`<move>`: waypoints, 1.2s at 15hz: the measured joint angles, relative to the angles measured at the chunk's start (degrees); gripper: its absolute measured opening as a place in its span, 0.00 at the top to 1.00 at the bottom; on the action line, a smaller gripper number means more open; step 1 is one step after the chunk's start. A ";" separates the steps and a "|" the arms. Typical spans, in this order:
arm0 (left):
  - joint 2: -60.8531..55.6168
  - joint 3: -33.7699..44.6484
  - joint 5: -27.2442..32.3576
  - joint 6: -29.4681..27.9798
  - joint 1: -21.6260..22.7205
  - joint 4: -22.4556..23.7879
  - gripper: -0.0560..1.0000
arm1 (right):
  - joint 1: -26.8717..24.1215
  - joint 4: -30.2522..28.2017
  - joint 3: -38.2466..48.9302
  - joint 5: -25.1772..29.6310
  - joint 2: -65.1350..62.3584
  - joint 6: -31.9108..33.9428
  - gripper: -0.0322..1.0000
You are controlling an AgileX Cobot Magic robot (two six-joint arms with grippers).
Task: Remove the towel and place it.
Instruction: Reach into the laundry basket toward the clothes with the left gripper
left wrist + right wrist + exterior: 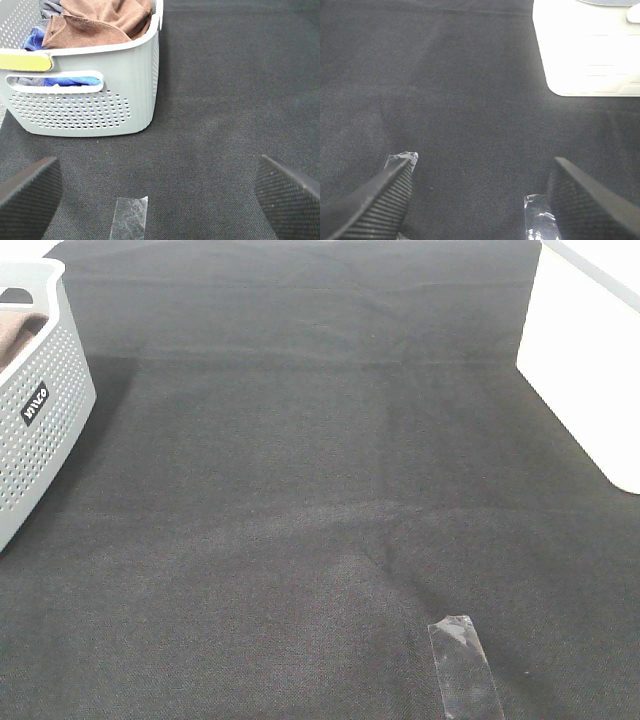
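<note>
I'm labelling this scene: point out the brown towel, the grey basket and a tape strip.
brown towel point(100, 22): left wrist view, crumpled top fold.
grey basket point(85, 107): left wrist view, perforated side wall.
tape strip point(465, 665): exterior high view, its middle.

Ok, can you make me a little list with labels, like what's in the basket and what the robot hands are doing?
basket: grey, with little holes, standing on the black cloth
towel: brown, crumpled, on top inside the basket
other things in basket: a blue cloth and a grey cloth
left gripper: open, empty, facing the basket
right gripper: open, empty, over the black cloth
tape: clear strip stuck to the black cloth
white object: at the table's right edge
</note>
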 joint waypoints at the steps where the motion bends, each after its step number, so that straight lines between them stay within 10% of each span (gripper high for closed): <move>1: 0.00 0.00 0.00 -0.17 0.00 0.00 0.01 | 0.00 0.00 0.00 0.00 0.00 0.00 0.30; 15: 0.00 0.00 0.00 0.06 0.00 0.00 0.01 | 0.00 0.00 0.00 0.00 0.00 0.00 0.30; 18: 3.38 -3.04 0.00 7.16 0.00 0.00 0.01 | 0.00 0.00 0.00 0.00 0.00 0.00 0.30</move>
